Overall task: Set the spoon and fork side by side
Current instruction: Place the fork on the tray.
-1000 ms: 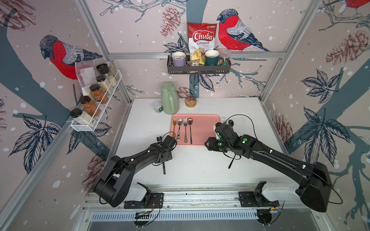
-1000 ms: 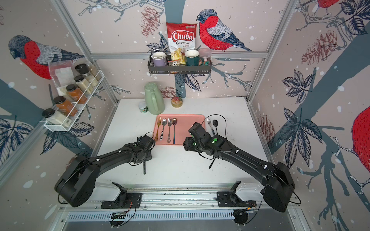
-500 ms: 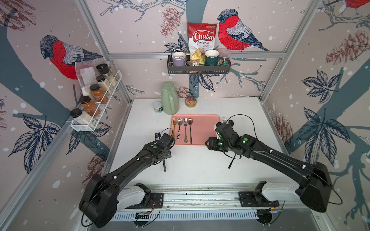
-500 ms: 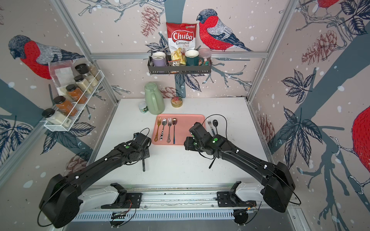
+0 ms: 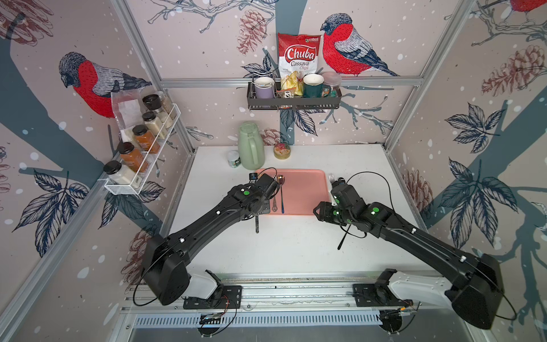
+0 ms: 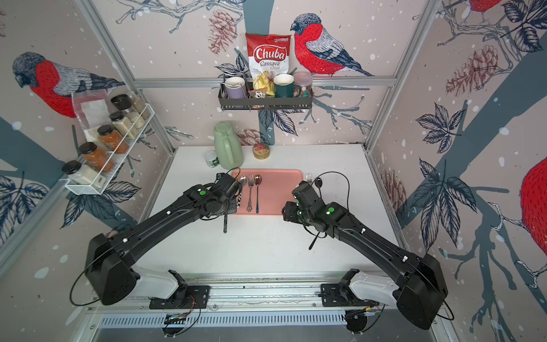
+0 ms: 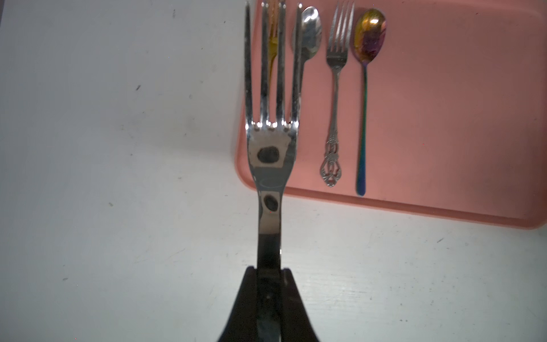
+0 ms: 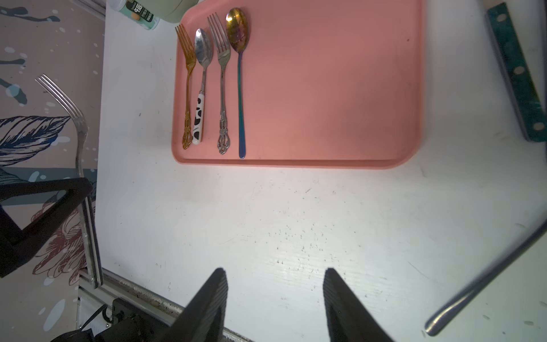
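The fork (image 7: 270, 154) is sitting clamped in the left gripper (image 7: 269, 271), whose jaws are pressing on both sides of its dark handle. Its neck and four tines are reaching out beyond the fingertips toward the far side. In the right wrist view it is hanging clear of the worktop (image 5: 296, 245), tines tilted upward. In both top views the handle's end is sticking out on the near side of the gripper.

The right gripper (image 8: 275, 293) is hovering over bare worktop just on the near side of the pink tray (image 5: 305, 189). Its fingers (image 8: 213, 296) are standing apart with nothing between them.

The held fork's tines are hanging over the tray's left edge, and in the left wrist view they are overlapping the gold fork (image 8: 188, 88) lying there. Four pieces are lying in a row along the left part of the tray, heads toward the far side. From the left they are the gold fork, a spoon with a spotted handle (image 8: 202, 59), a silver fork (image 8: 222, 74) and an iridescent spoon (image 8: 238, 29).

Just beside the tray's right edge, a second fork (image 6: 308, 177) and a dark spoon (image 6: 318, 183) are lying on the worktop, their handles running under the right arm.

At the back, a green jug (image 5: 251, 146) is standing between a small jar (image 5: 233, 159) and a round tin (image 5: 281, 151).
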Action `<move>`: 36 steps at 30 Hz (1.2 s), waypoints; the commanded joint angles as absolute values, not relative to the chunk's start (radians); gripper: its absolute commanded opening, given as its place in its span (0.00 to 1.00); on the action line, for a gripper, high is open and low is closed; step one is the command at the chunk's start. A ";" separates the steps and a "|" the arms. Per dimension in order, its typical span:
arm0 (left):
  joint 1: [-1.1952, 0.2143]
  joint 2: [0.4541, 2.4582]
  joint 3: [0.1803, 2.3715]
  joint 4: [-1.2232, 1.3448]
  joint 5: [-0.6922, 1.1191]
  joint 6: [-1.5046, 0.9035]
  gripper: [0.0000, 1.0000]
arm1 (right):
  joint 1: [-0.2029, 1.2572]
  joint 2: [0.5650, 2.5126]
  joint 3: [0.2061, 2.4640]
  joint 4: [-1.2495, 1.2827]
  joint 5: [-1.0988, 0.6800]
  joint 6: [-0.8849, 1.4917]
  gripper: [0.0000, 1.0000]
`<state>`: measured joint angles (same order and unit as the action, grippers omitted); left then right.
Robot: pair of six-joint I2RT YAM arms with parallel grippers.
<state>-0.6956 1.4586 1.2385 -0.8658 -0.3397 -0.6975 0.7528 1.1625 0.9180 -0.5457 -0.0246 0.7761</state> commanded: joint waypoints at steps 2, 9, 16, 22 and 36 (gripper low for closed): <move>-0.726 1.594 1.372 -0.850 -0.339 -0.670 0.13 | 0.710 1.115 0.888 -0.583 -0.008 0.778 0.54; -0.749 1.879 1.641 -0.844 -0.338 -0.645 0.13 | 0.628 1.006 0.833 -0.623 -0.004 0.783 0.55; -0.749 2.135 1.900 -0.888 -0.334 -0.627 0.13 | 0.563 0.933 0.796 -0.666 0.005 0.765 0.56; -0.749 2.282 2.073 -0.932 -0.335 -0.624 0.13 | 0.506 0.902 0.783 -0.693 -0.015 0.738 0.56; -0.720 2.427 2.135 -0.930 -0.326 -0.658 0.13 | 0.434 0.889 0.743 -0.680 -0.074 0.707 0.56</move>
<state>-0.7231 2.4145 2.1315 -0.9237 -0.3332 -0.6460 0.4381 0.8879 0.7490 -0.6888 -0.0559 0.7254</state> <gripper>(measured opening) 0.129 0.563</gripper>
